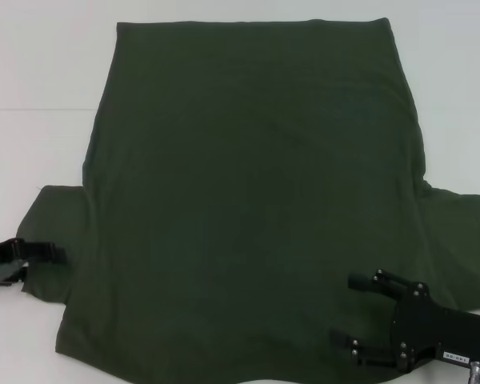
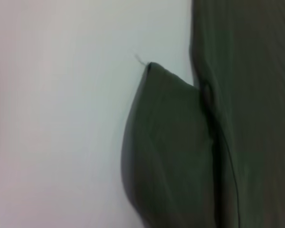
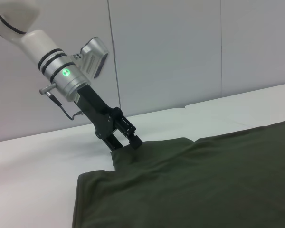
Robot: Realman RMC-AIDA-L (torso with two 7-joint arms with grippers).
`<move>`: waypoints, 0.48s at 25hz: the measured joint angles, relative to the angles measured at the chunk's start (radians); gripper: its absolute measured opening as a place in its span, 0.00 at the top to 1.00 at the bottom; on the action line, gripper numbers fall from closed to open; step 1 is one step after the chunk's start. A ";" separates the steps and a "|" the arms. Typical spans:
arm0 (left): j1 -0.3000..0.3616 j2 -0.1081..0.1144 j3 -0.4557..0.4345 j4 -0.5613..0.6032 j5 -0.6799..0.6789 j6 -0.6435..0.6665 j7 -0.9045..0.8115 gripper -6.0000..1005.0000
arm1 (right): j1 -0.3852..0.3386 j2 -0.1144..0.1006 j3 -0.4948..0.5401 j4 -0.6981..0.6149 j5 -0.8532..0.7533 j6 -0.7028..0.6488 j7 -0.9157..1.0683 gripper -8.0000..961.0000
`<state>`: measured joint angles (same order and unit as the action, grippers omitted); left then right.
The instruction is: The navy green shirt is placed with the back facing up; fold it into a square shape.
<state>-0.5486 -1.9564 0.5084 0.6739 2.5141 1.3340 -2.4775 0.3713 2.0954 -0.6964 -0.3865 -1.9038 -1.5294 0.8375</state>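
On the white table (image 1: 32, 64), in the head view, the large dark olive-green short-sleeved cotton shirt (image 1: 248, 192) lies spread flat with its plain side up, its straight hem at the far end and its two sleeves sticking out to either side near the robot. The left gripper (image 1: 52, 254) sits at the edge of the shirt's left sleeve, low against the cloth. The right gripper (image 1: 348, 312) hangs over the near right part of the shirt, beside the right sleeve, its two black fingers spread apart with shirt fabric showing between them and nothing held.

In the left wrist view, the left sleeve (image 2: 171, 152) of the shirt fills the middle of the picture, a rounded fold joining the body of the shirt, with bare white table beside it. That arm's own fingers do not show here.

In the right wrist view, the shirt (image 3: 204, 185) lies flat across the table, and beyond it the left gripper (image 3: 126, 144) on its white and silver arm comes down at a slant onto the sleeve corner. Its black fingers stand spread apart at the sleeve fabric, not yet pinching it.
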 joint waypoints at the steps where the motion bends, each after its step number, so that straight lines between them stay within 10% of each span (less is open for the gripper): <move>1: -0.001 0.000 0.008 0.000 0.003 -0.004 0.001 0.26 | 0.000 0.000 0.000 0.000 0.000 0.000 0.000 0.04; 12: -0.001 0.000 0.020 0.000 0.015 -0.027 0.000 0.63 | 0.005 -0.001 0.000 0.000 0.000 0.000 0.003 0.04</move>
<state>-0.5498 -1.9560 0.5284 0.6737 2.5289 1.3066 -2.4776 0.3760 2.0947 -0.6964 -0.3866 -1.9035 -1.5293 0.8406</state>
